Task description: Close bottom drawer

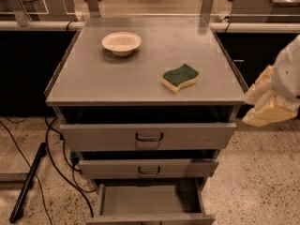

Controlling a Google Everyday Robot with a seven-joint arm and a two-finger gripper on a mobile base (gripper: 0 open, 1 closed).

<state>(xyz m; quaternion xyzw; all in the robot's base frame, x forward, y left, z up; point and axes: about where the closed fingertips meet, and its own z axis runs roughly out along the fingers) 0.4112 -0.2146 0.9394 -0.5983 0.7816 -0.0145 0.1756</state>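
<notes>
Floor, left: a black pole point(27, 184) and dark cables point(55, 156) lie beside the cabinet.
Bowl: point(122, 42) cream, upright, rear left of the cabinet top point(136, 81).
Bottom drawer: point(150, 201) lowest of three, pulled out, grey tray exposed.
Sponge: point(180, 77) green face up, right of centre.
Gripper: point(268, 103) off the cabinet's front right corner, apart from all drawers; open or closed cannot be told.

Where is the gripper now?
The gripper hangs at the camera view's right edge, just off the cabinet top, well above the open bottom drawer.
</notes>
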